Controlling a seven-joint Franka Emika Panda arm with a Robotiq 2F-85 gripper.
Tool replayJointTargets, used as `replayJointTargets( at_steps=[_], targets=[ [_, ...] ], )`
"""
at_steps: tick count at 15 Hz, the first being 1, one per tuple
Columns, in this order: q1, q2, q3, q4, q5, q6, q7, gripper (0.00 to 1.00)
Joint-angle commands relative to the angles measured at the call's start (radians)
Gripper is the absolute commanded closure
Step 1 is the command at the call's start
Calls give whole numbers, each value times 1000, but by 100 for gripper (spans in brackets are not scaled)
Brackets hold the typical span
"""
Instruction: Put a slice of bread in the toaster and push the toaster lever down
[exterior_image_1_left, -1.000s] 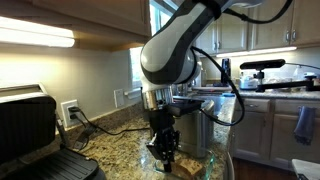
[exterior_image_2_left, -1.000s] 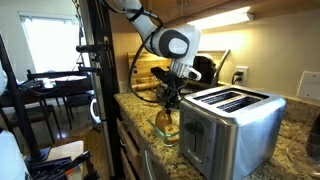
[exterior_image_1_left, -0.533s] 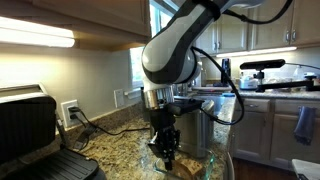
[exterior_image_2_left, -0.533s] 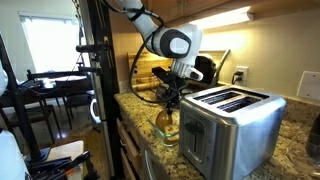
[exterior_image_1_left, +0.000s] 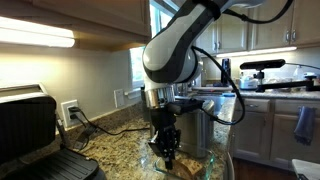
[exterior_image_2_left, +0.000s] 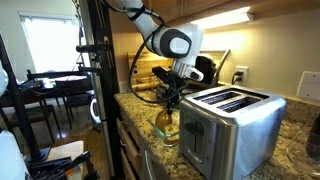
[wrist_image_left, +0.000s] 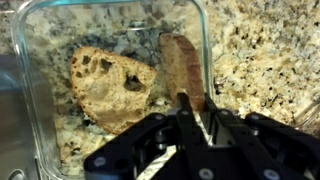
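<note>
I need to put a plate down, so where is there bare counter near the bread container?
Bare granite counter between the grill press and the glass container. Crowded: the toaster stands close beside the container, and the gripper grips a slice of bread inside it.

Inspection for legible markings: no text, label, brand, number or sign readable in any view.
- Boxy brushed stainless-steel toaster (exterior_image_2_left: 245, 125): any markings too small to make out.
- White wall outlet plate (exterior_image_1_left: 69, 111): nothing readable at this size.
</note>
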Motion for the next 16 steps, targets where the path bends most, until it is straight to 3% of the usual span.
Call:
replayJointTargets(
  at_steps=[1,16],
  targets=[
    [-15,-85,4,-78,48,14,-14,95],
    [-23,-176,-13,-125,99,22,-22,95]
  ],
)
